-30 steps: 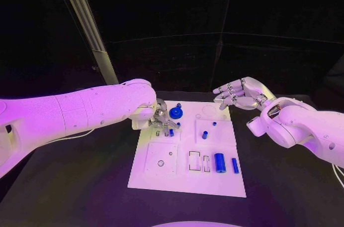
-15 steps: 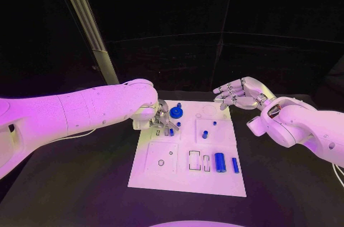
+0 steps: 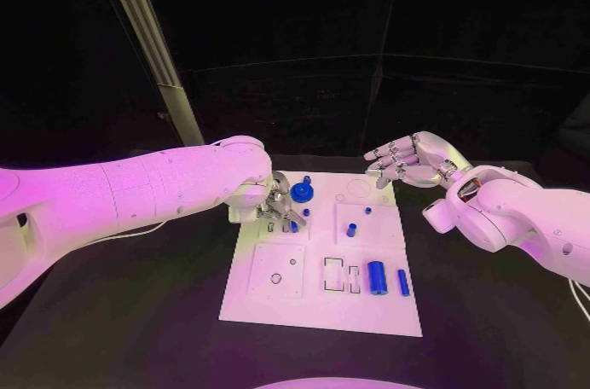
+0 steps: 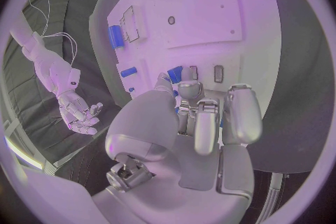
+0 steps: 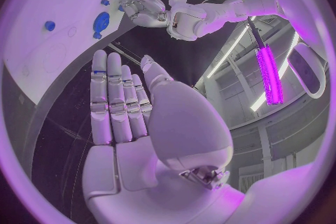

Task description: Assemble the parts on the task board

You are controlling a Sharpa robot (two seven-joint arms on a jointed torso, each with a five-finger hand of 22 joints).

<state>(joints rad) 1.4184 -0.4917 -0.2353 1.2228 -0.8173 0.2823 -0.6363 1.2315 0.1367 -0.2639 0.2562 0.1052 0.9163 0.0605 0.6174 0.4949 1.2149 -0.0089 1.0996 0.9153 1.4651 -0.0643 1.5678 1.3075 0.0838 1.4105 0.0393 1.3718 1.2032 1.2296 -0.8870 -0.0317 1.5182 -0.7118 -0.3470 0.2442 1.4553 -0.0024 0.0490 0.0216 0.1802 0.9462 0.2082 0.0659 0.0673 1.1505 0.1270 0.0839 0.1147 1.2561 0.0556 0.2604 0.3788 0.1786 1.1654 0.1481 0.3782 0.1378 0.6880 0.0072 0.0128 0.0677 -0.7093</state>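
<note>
A small blue cylindrical peg (image 3: 294, 226) is seen just beneath the fingertips of the left hand (image 3: 278, 203), at the near edge of the far-left section of the flat white rectangular task board (image 3: 322, 314). Compared with a second ago, almost nothing has shifted: the left fingers have stayed bunched over the same spot and the peg has kept its place, which suggests a slow seating or a fine adjustment rather than a carry. In the left wrist view the fingers (image 4: 208, 123) are curled downward with the blue piece (image 4: 174, 73) right at their tips, but whether it is actually pinched cannot be told, since the contact is hidden by the fingers themselves. Just beyond the fingertips a round blue knob-like part (image 3: 303, 193) stands on the board. Further from the fingers, a short blue peg (image 3: 350, 230) stands in the right section, and a thick blue cylinder (image 3: 378, 277) and a thin blue rod (image 3: 403, 282) lie at the near right. The right hand (image 3: 408, 164) has remained raised beyond the board's far right corner, released, fingers together and loosely bent, holding nothing. Most parts appear still to be placed.
</note>
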